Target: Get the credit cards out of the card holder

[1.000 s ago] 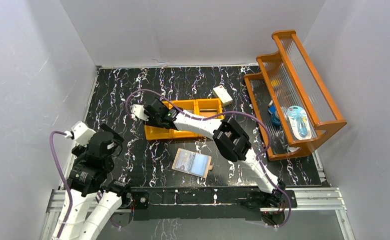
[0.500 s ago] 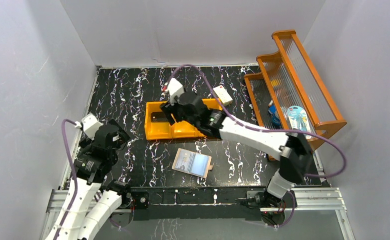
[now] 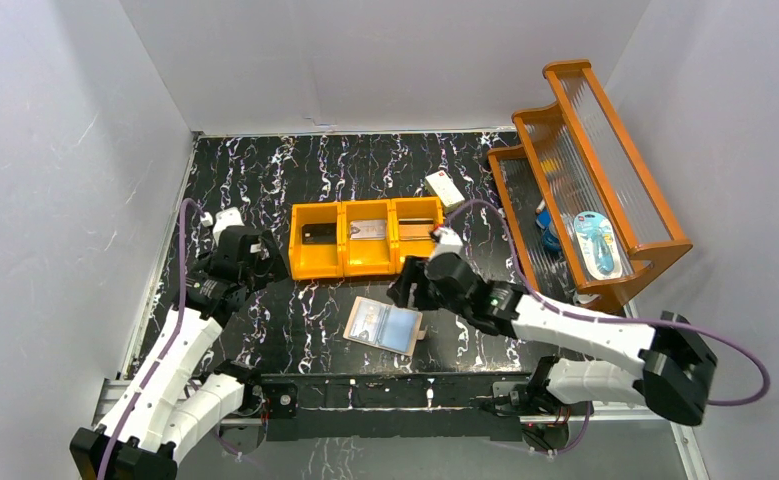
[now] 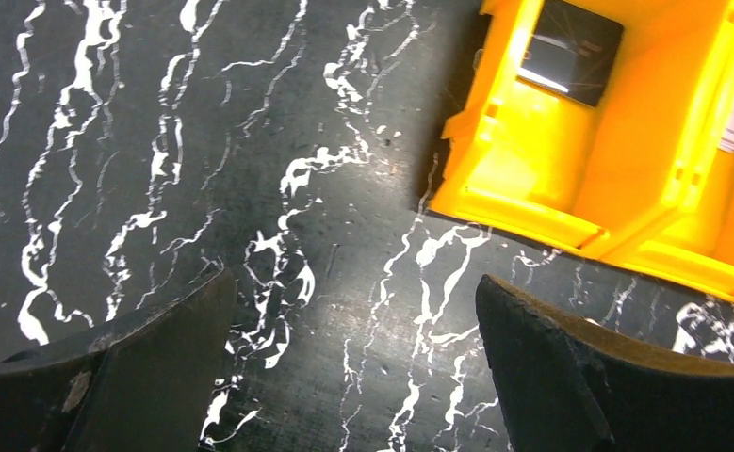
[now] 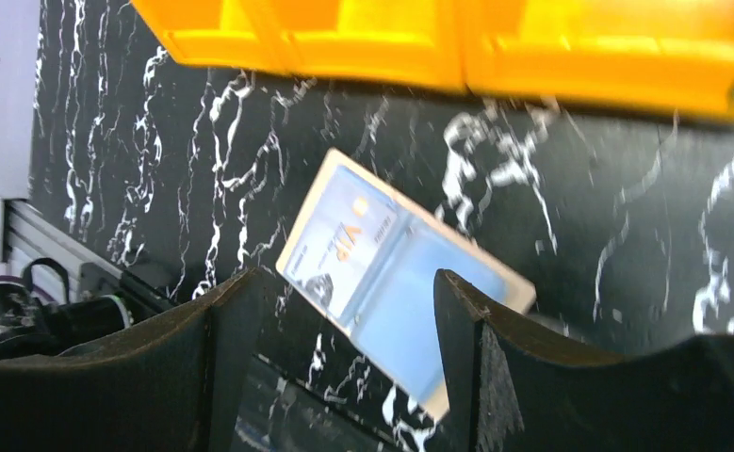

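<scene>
Pale-blue pockets up, the card holder [image 3: 383,326] lies open at lower centre of the desk [image 3: 255,180], one credit card [image 5: 336,247] in its left pocket, the right hand [image 3: 403,291] spread empty just above it and the left hand [image 3: 268,262] spread empty by the orange bin [image 3: 294,245].

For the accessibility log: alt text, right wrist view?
An open pale-blue bifold card holder, a VIP-printed card in one pocket, lies on the black marbled table, framed by the open right gripper; an orange plastic bin sits beyond.
</scene>
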`<state>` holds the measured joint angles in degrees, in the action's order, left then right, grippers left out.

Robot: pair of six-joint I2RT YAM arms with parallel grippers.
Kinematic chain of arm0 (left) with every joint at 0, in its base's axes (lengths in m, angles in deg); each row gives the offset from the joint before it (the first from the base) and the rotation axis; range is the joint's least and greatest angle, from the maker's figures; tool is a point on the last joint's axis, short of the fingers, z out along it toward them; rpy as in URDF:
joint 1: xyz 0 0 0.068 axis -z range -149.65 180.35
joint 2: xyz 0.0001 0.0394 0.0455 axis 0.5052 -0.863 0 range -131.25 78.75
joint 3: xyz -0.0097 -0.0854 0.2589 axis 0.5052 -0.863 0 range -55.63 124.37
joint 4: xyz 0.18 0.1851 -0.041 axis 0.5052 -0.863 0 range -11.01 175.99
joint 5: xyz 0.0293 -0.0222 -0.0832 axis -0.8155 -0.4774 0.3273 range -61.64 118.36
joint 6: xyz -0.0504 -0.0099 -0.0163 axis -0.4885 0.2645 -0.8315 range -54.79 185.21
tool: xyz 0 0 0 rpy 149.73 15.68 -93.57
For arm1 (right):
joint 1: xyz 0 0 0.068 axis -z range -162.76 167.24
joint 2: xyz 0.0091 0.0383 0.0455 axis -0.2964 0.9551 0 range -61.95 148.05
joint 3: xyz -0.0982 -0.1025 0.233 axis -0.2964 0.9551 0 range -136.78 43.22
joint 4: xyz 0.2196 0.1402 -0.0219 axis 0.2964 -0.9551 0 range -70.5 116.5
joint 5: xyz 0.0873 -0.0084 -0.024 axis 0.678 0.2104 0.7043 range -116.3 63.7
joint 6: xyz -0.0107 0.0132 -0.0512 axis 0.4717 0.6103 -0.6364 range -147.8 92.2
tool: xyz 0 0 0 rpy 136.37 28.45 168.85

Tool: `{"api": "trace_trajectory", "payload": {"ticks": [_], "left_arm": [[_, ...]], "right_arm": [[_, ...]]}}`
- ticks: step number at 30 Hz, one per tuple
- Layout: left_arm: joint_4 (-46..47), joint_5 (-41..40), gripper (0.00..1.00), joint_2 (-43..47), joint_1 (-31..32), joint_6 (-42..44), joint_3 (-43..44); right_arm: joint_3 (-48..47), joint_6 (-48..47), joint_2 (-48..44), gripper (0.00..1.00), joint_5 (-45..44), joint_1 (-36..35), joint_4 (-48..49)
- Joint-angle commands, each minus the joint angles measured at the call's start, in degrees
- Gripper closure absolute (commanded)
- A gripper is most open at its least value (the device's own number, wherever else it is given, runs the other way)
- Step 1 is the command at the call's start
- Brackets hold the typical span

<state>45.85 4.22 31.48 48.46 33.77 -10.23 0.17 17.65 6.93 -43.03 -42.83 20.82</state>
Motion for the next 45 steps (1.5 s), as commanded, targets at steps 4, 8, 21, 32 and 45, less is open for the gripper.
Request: {"api": "trace_trajectory", "payload": {"ticks": [4, 8, 21, 32, 45], "left_arm": [[2.2, 13.9, 0.02, -1.5, -0.2, 2.7, 2.8], [1.8, 24.5, 0.07, -5.7, -0.2, 2.0, 7.8], [3.8, 43.1, 0.15, -13.5, 12.4, 2.2, 6.5], [9.3, 39.7, 0.32, -22.1, 20.4, 0.0, 1.3], [15.5, 41.9, 0.47, -28.0, 21.0, -0.2, -2.6]], "right_arm": [[14.0, 24.4, -12.1, 0.27, 0.9, 0.0, 5.4], [16.6, 27.2, -13.9, 0.26, 1.2, 0.0, 5.3], [16.4, 26.3, -9.0, 0.28, 6.2, 0.0, 12.5], [13.6, 26.9, 0.5, 0.49, 14.9, 0.0, 18.6], [11.9, 29.3, 11.5, 0.53, 19.7, 0.3, 24.0]]}}
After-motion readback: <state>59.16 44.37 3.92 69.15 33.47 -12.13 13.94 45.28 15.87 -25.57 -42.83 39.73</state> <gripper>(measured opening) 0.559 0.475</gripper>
